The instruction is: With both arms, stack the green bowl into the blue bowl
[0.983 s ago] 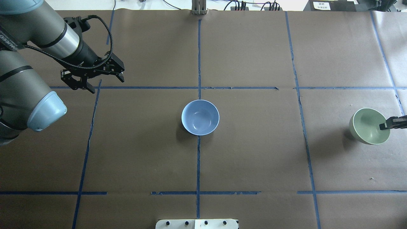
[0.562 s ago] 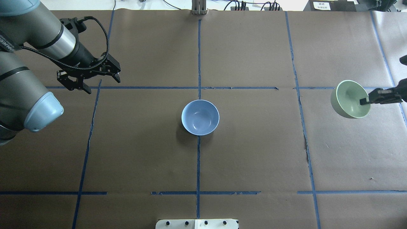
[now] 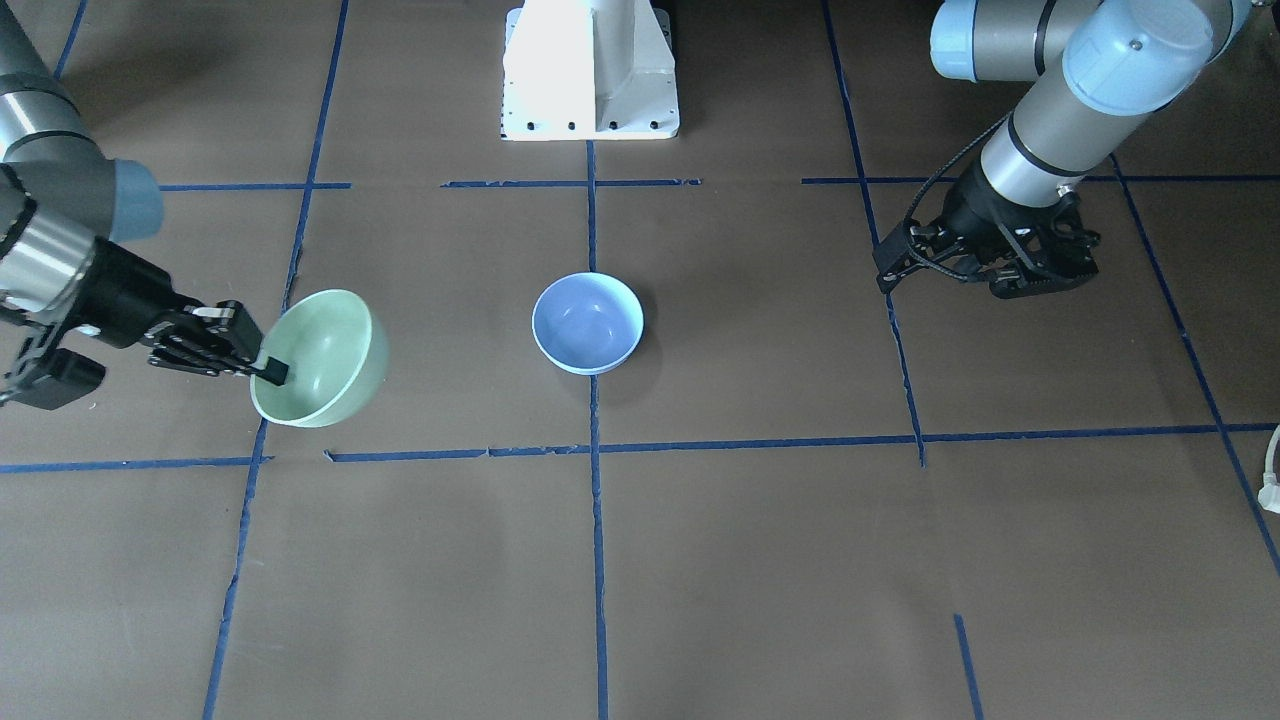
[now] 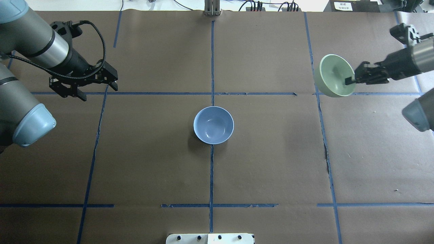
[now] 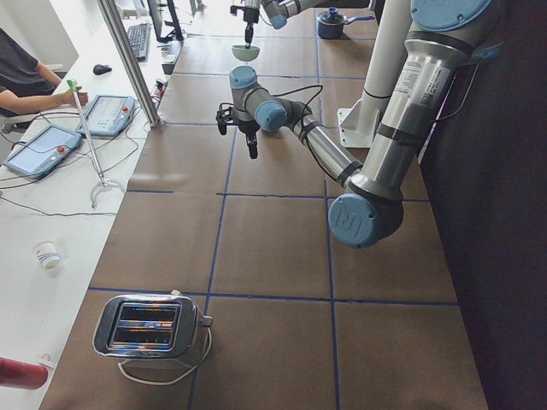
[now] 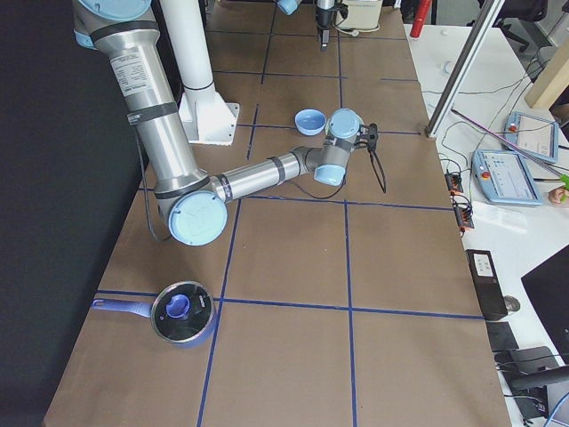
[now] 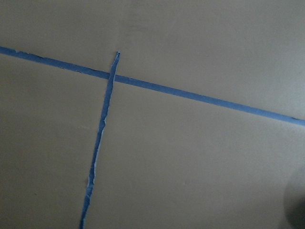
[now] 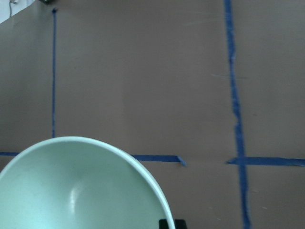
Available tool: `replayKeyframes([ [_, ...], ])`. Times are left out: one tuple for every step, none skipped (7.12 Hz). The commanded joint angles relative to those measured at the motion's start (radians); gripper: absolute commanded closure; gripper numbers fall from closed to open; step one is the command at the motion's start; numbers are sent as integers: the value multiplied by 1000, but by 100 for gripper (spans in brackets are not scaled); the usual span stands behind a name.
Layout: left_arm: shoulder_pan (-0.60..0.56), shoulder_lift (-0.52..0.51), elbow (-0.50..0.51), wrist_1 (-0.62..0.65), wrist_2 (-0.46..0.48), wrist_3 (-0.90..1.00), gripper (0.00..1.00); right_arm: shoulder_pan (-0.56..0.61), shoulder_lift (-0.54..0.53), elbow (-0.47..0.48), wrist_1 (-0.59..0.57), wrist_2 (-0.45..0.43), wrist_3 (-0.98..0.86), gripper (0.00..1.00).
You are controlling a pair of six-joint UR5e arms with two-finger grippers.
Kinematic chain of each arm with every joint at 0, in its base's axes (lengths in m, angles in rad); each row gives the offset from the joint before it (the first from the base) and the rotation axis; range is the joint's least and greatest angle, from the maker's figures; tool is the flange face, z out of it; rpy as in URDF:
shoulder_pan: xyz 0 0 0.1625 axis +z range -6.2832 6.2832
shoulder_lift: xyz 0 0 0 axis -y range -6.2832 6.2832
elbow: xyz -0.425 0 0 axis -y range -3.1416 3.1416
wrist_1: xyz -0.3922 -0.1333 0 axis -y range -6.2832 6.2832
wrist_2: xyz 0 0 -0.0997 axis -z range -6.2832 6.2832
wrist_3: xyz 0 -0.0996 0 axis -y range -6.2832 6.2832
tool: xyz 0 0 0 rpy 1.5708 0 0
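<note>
- The left gripper (image 4: 98,90) hangs well to the left of the blue bowl (image 4: 213,125) and a little beyond it. Its fingers are spread apart and hold nothing, with only bare table (image 4: 271,169) beneath.
- The blue bowl sits upright on the table, mouth up, with nothing in it. Neither arm touches it.
- The green bowl (image 4: 334,76) is well to the right of the blue bowl and somewhat beyond it. It is up off the table and tipped, so its mouth does not face straight up.
- The right gripper (image 4: 351,80) is clamped on the green bowl's rim, on the side away from the blue bowl. One finger shows inside the wall.
- To my eye this is the carry step: the green bowl is picked up but not yet over the blue bowl.
- Next, I'd say the right arm needs to bring it across above the blue bowl, level it mouth-up, lower it in and let go. The left arm looks free to steady the blue bowl.
- Count: one green bowl, one blue bowl, two arms, two grippers.
</note>
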Motion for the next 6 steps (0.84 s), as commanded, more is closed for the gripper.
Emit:
replayKeyframes([
  [8,36,38,-23,83,51,0,-141,85,37,-71,-149,50,100],
  [-11,53,37,-20,80,61,0,-215,104,92,-162,-233,50,100],
  [-51,88,37,-18,77,148,0,-270,120,132,-234,-289,50,100],
  [-115,127,37,-9,74,319,0,-318,145,143,-292,-323,50,100],
  [-172,156,41,-4,74,436,0,-359,147,141,-304,-366,50,100],
  [-202,159,58,-4,72,472,0,-386,145,137,-314,-380,48,99],
])
